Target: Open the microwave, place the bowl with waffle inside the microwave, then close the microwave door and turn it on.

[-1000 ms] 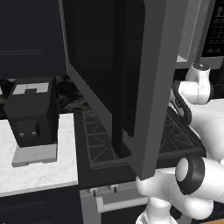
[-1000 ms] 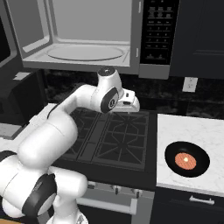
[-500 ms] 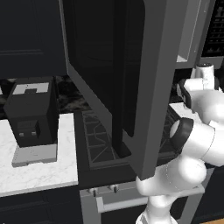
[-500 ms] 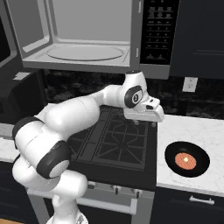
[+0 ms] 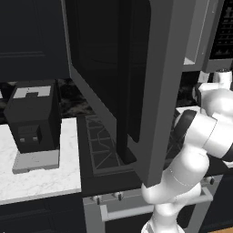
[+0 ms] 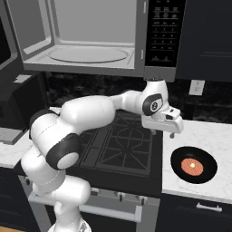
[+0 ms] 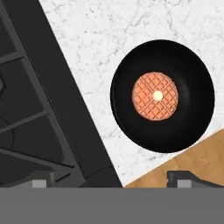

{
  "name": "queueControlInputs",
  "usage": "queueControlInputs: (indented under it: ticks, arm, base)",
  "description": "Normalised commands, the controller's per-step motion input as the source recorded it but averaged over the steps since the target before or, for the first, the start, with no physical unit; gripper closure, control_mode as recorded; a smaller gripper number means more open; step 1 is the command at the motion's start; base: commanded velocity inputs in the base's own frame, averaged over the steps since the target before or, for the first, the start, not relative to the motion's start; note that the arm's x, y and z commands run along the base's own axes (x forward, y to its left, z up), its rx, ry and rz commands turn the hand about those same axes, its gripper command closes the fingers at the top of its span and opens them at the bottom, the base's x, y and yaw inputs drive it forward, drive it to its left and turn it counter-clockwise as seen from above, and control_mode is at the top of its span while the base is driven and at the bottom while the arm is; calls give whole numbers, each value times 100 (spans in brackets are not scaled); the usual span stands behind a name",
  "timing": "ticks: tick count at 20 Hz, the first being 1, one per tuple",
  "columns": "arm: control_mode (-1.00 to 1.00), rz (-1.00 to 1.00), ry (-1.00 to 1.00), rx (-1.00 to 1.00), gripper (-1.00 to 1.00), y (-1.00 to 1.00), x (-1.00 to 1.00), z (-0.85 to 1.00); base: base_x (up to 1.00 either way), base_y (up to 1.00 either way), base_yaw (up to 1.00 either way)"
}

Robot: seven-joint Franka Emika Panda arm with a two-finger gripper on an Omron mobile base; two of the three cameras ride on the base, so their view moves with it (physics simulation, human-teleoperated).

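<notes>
Looking through the right base view, you find the microwave (image 6: 99,38) mounted above the stove (image 6: 120,145), its cavity lit and bare down to the round turntable, the black keypad strip at 3 o'clock of the opening. The microwave door (image 5: 132,77) stands swung fully out, and in the left base view it looms edge-on across the middle, with its slim dark handle running down the glass.

Your arm reaches from 8 o'clock across the stove, and the tool (image 6: 171,132) hangs over the seam where the stove meets the white marble desk (image 6: 208,136). The bowl with waffle (image 6: 194,164) sits on that desk at about 4 o'clock of the tool, near but apart from it.

In the hand view the bowl (image 7: 162,96) lies at 2 o'clock of centre, upright, the orange waffle round flat in its middle. The two fingertips (image 7: 39,183) stand far apart at the bottom edge, so the tool is wide and holds nothing.

A black coffee machine (image 5: 32,120) rests on the desk at 9 o'clock of the stove.
</notes>
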Motion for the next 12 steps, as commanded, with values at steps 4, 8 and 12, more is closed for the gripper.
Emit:
queueControlInputs:
  ticks: [4,8,12]
  arm:
    - [-100,0,-7,4,-100,-25,-26,-45]
    - [-100,1,-3,3,-100,-13,-13,-41]
    - [-100,7,0,0,-100,-2,0,-37]
  base:
    - [0,0,0]
    - [0,0,0]
    - [0,0,0]
